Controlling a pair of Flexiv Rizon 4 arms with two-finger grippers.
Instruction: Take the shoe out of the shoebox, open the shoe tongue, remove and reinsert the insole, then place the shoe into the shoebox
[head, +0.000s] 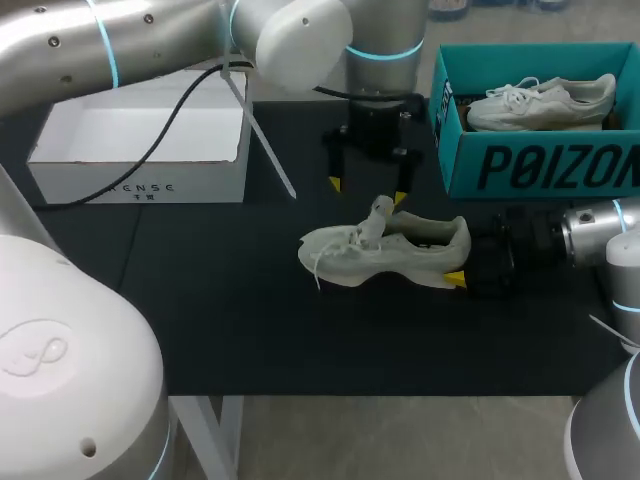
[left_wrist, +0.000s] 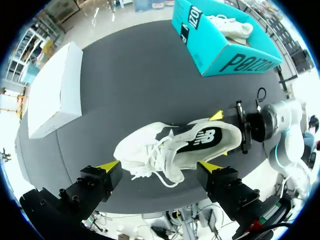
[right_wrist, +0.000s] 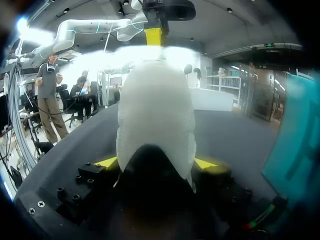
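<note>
A white sneaker (head: 385, 250) lies on its sole in the middle of the black mat, toe to the left, its tongue (head: 378, 215) standing up. In the left wrist view the sneaker (left_wrist: 170, 150) shows a dark insole (left_wrist: 202, 140) inside. My left gripper (head: 367, 188) hangs open just above and behind the laces; its yellow tips (left_wrist: 107, 166) stand wide apart along the length of the shoe without touching it. My right gripper (head: 457, 262) comes in from the right and is shut on the heel (right_wrist: 155, 115), one finger on each side.
A teal shoebox (head: 530, 165) stands at the back right with a second white shoe (head: 545, 103) in it. An open white box (head: 140, 165) sits at the back left. A cable hangs from the left arm over it.
</note>
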